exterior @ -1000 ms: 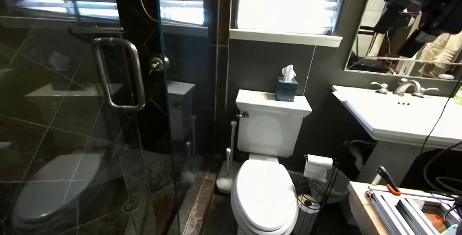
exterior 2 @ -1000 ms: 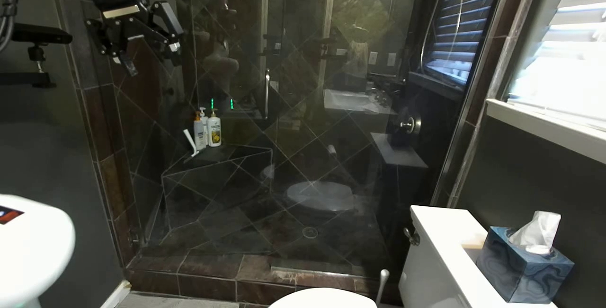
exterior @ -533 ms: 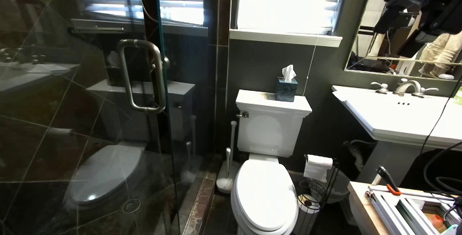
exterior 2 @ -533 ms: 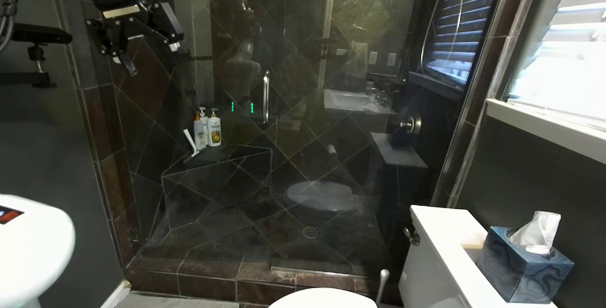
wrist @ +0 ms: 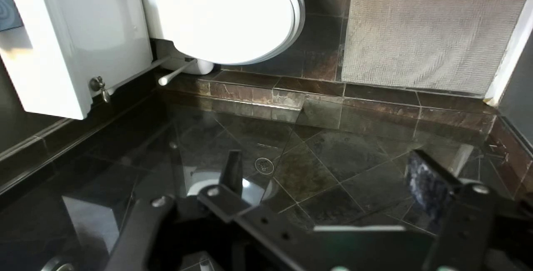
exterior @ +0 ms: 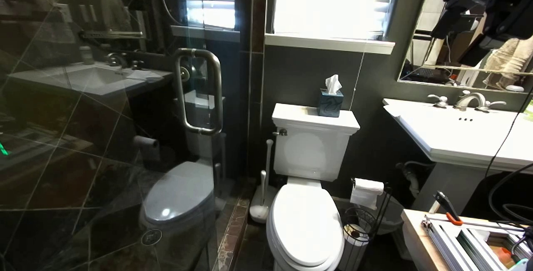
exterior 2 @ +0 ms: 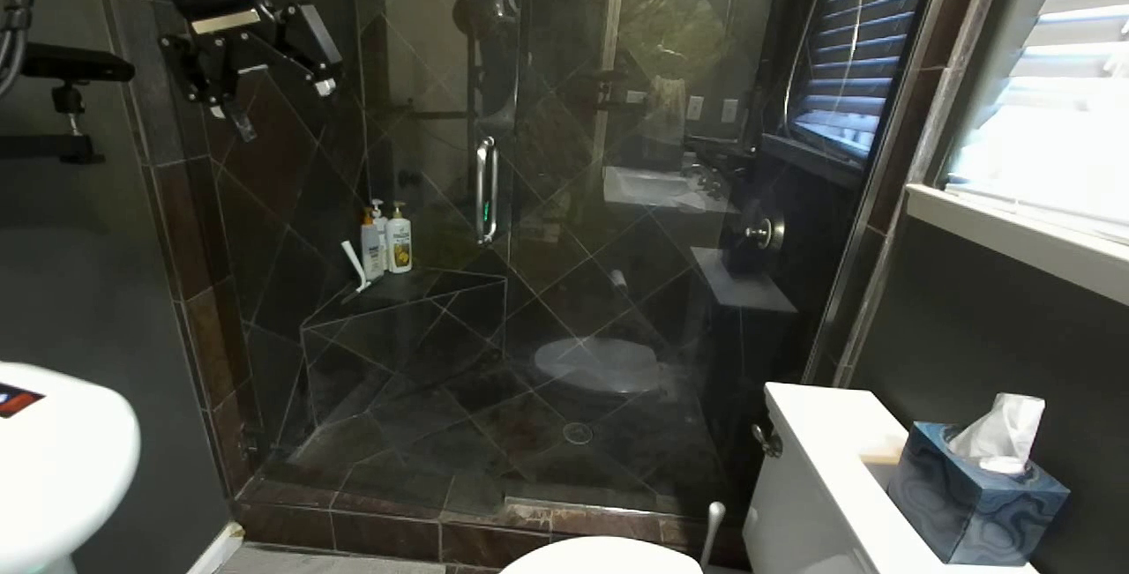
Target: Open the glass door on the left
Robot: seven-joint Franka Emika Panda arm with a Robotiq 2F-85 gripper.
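Note:
The glass door (exterior: pixel 104 137) is a tall clear panel with reflections of the sink and toilet on it. Its chrome loop handle (exterior: pixel 218 92) stands left of the toilet in an exterior view. The handle (exterior 2: pixel 482 190) also shows nearly edge-on in an exterior view, with the clear door (exterior 2: pixel 432 151) around it. My gripper (exterior 2: pixel 284 107) hangs at the upper left there, apart from the handle. It also shows at the top right in an exterior view (exterior: pixel 454 46). In the wrist view my gripper (wrist: pixel 327 160) is open, with nothing between its fingers; the handle does not show there.
A toilet (exterior: pixel 306 225) with a tissue box (exterior: pixel 330 102) stands beside the shower. A sink (exterior: pixel 479 133) and a bench with a clamp (exterior: pixel 449 208) are at the right. Bottles (exterior 2: pixel 399 239) stand on the shower bench. A tiled curb (exterior 2: pixel 388 517) runs along the shower front.
The glass door has swung: its handle moved right in an exterior view, and slightly left and down in an exterior view. Reflections on the glass shifted. The gripper has not visibly moved.

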